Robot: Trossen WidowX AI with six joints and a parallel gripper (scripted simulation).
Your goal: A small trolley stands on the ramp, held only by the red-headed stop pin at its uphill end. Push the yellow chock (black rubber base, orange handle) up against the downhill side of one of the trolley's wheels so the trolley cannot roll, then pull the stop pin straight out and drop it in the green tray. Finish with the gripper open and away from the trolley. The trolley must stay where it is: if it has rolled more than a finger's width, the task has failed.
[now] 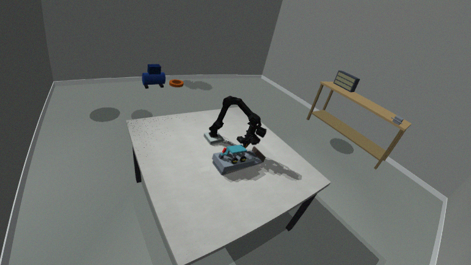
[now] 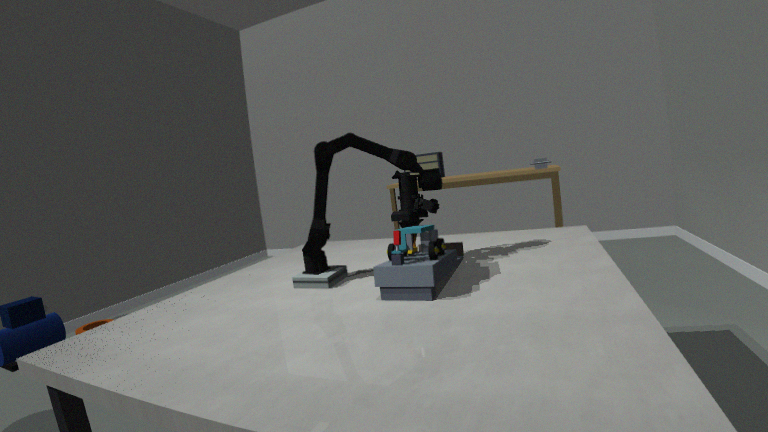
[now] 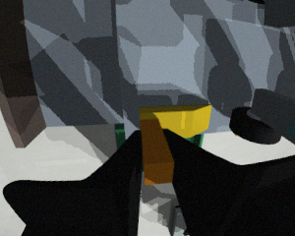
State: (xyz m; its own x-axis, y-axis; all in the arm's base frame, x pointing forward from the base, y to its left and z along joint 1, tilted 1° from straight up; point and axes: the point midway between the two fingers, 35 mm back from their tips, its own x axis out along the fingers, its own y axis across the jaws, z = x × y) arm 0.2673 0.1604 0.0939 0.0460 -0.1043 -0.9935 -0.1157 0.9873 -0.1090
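My gripper point(image 1: 245, 143) point(image 3: 150, 135) is shut on the chock's orange handle. The yellow chock point(image 2: 411, 250) point(image 3: 187, 120) hangs at the ramp's arm-side edge, with a gap downhill of a black trolley wheel point(image 3: 255, 129). Its exact height over the ramp and its rubber base cannot be made out. The teal-topped trolley point(image 1: 237, 149) point(image 2: 419, 229) stands on the grey ramp point(image 1: 222, 168) point(image 2: 404, 275) point(image 3: 167, 64). The red-headed stop pin point(image 1: 224, 149) point(image 2: 396, 237) stands upright at its uphill end. The green tray point(image 3: 120, 138) is mostly hidden behind the fingers and chock.
A brown end board point(image 1: 257, 154) point(image 2: 456, 248) point(image 3: 31, 118) stands across the ramp's downhill end. The arm's base plate point(image 1: 213, 138) point(image 2: 318, 278) sits on the white table point(image 1: 180, 192) point(image 2: 254, 342) beside the ramp. The trolley body is close to the gripper on the uphill side.
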